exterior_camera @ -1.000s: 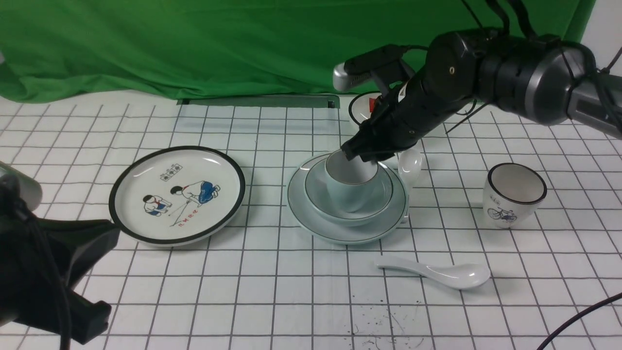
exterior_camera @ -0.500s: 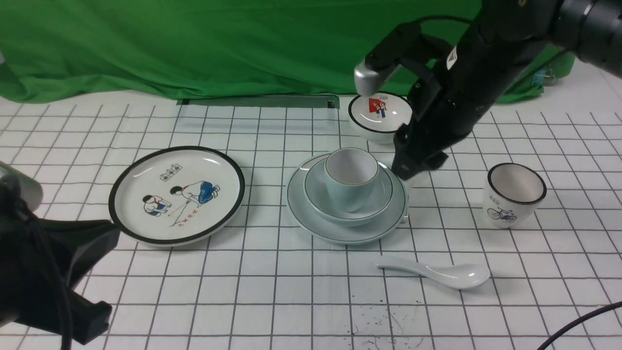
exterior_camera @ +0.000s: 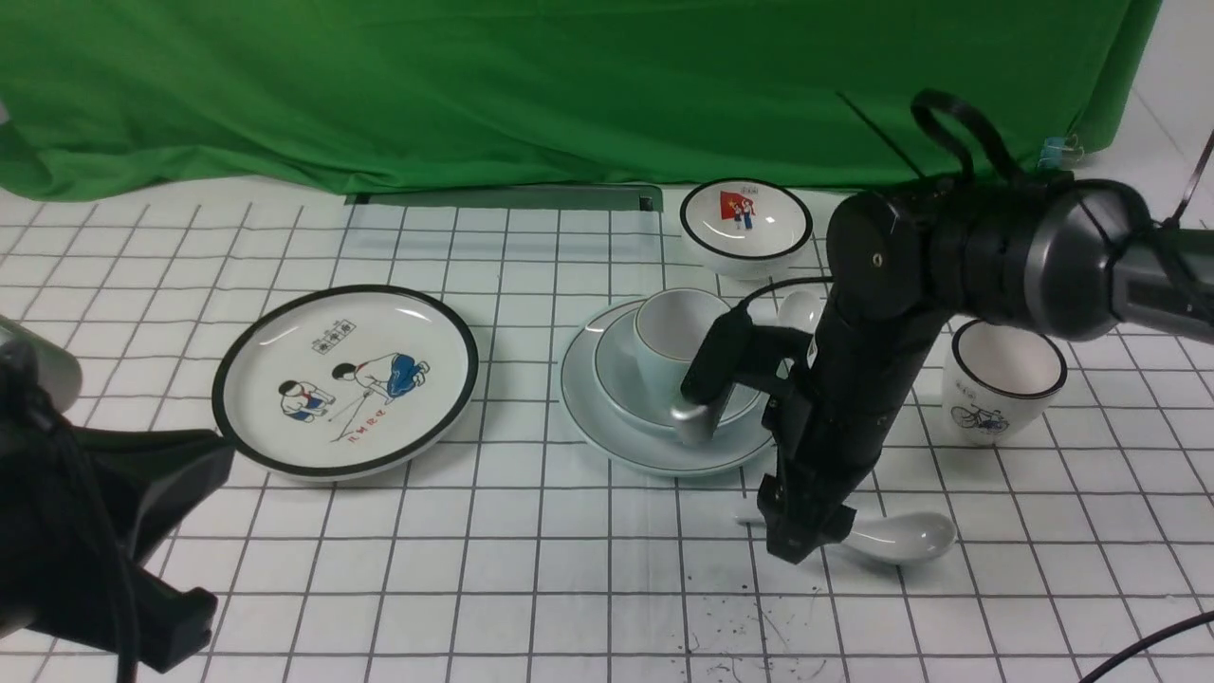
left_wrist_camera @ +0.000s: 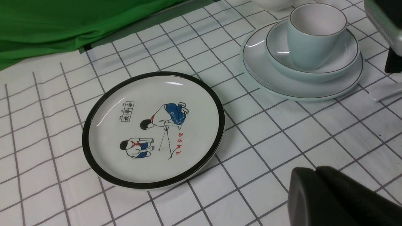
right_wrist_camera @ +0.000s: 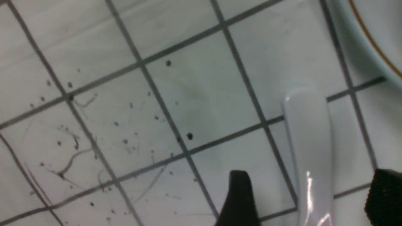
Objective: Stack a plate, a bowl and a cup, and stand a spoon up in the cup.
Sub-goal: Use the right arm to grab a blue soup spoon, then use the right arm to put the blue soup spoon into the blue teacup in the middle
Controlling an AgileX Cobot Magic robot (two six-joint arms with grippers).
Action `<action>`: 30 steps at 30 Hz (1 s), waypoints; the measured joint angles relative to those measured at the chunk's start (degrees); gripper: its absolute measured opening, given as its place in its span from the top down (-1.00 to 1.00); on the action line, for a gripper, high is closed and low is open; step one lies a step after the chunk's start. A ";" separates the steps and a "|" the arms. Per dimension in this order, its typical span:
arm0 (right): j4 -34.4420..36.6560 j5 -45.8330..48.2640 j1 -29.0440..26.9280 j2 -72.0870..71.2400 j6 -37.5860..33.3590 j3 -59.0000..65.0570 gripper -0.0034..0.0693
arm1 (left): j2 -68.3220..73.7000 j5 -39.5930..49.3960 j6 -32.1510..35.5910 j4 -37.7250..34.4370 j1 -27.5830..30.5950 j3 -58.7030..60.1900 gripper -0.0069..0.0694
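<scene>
The pale blue-green plate (exterior_camera: 580,398) holds the pale blue-grey bowl (exterior_camera: 621,375), and the pale blue cup (exterior_camera: 664,341) stands upright in the bowl. The stack also shows in the left wrist view: plate (left_wrist_camera: 260,72), bowl (left_wrist_camera: 282,59), cup (left_wrist_camera: 311,40). The white spoon (exterior_camera: 901,536) lies on the table in front of the stack. My right gripper (exterior_camera: 801,541) is down over its handle. In the right wrist view the handle (right_wrist_camera: 309,131) lies between the open gripper (right_wrist_camera: 309,179) fingers, neither touching it. My left gripper (left_wrist_camera: 315,169) is shut and empty, at the near left.
A black-rimmed cartoon plate (exterior_camera: 346,379) lies left of the stack. A small black-rimmed bowl (exterior_camera: 746,223) stands behind the stack. A second white spoon (exterior_camera: 800,308) lies behind the stack on the right. A bicycle cup (exterior_camera: 1001,379) stands to the right. Green cloth hangs at the back.
My right gripper left the cup's rim, swung up and right, then came down in front of the stack over the near spoon's handle. The cup stays in the bowl.
</scene>
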 joint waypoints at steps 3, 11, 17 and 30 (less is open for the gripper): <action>-0.05 -3.51 0.12 0.06 -0.87 1.97 -0.39 | 0.00 0.00 0.00 0.00 0.00 0.00 0.91; 0.10 -5.97 0.12 -0.04 1.13 3.07 0.46 | 0.00 0.00 0.00 -0.05 0.00 0.00 0.91; 0.43 -4.36 0.15 -5.72 3.44 1.55 0.45 | 0.00 -0.06 0.00 -0.05 0.00 0.00 0.90; 13.01 -58.47 0.15 -12.23 8.46 4.33 0.45 | 0.00 -0.25 0.00 -0.05 0.00 0.00 0.90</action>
